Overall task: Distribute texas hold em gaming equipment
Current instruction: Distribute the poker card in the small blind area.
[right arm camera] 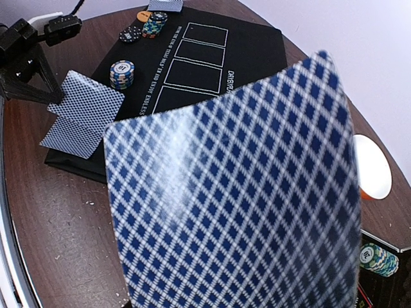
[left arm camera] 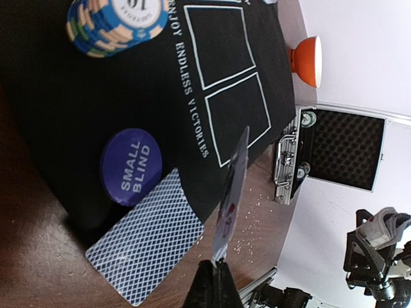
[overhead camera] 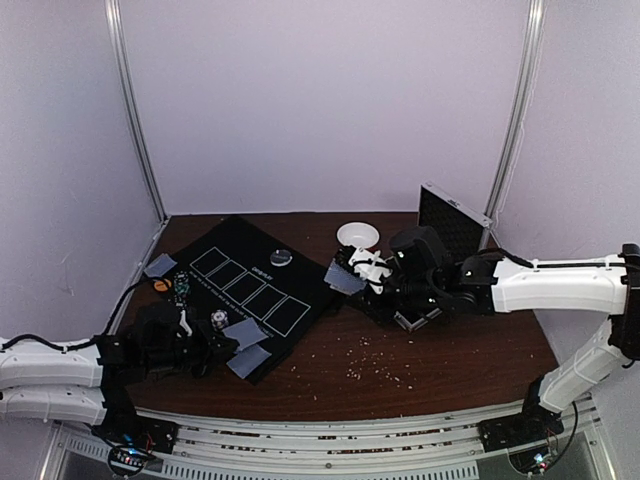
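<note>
Okay — your left fingers were clamped on an upright card, edge-on over the edge of the black mat, just beside a flat card lying back-up and the purple disc. Your right fingers were pinched on a raised card — up off the counter, right of the mat, near the white bowl.

White-shelled left arm & right arm, blk joints/wrists, blk-white left pincer & right pincer, thin blk cable
</note>
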`<state>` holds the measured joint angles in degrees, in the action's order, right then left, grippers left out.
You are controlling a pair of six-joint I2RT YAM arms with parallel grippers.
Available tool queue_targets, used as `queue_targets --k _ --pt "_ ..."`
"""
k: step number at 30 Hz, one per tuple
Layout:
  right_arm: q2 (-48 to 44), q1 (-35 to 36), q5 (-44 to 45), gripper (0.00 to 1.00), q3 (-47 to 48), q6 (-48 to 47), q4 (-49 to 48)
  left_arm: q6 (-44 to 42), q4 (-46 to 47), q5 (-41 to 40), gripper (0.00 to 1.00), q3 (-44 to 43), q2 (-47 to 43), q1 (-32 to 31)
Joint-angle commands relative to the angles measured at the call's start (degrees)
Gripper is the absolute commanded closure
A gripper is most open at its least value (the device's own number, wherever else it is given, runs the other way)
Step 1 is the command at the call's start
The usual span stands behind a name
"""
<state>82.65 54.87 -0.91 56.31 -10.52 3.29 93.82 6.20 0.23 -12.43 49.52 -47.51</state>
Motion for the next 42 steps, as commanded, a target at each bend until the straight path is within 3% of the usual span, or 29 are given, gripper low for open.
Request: queue_targets --k 1,10,14,19,22,30,34,38,42 --pt "-2.47 0.39 0.69 0.62 -0.77 -0.01 1.02 7.35 -0.04 -1.30 1.00 0.82 1.26 -1.74" --pt "-3.19 0.59 1.76 0.62 -0.65 -1.49 2.52 13.74 2.44 -2.81 0.98 5.75 1.27 -5.31" --pt "-3.30 0.53 2.05 0.62 -0.65 -1.78 2.95 12.70 2.41 -1.97 0.72 4.55 2.82 -5.33" --pt "-3.79 0.59 1.81 0.62 -0.77 -1.76 2.87 12.01 -6.28 -3.79 0.65 1.65 0.68 -5.38" --pt "-3.95 0.59 1.96 0.62 -0.90 -1.86 2.86 11.07 -9.46 -5.66 0.54 -1.27 -0.86 -5.65" --pt "-3.51 0.54 1.87 0.62 -0.50 -2.09 3.19 8.41 -16.08 -8.57 0.44 -5.67 -2.07 -5.76" --pt "-3.16 0.52 1.66 0.62 -0.53 -2.00 3.13 11.89 -21.10 -11.51 0.33 -4.25 -6.70 -5.68" --pt "-2.61 0.57 1.28 0.62 -0.42 -2.16 3.04 13.57 -18.53 -14.56 0.18 0.69 -12.50 -5.71" --pt "-2.33 0.51 1.42 0.62 -0.33 -2.28 3.02 12.65 -9.52 -11.85 0.09 5.07 -9.87 -5.70"
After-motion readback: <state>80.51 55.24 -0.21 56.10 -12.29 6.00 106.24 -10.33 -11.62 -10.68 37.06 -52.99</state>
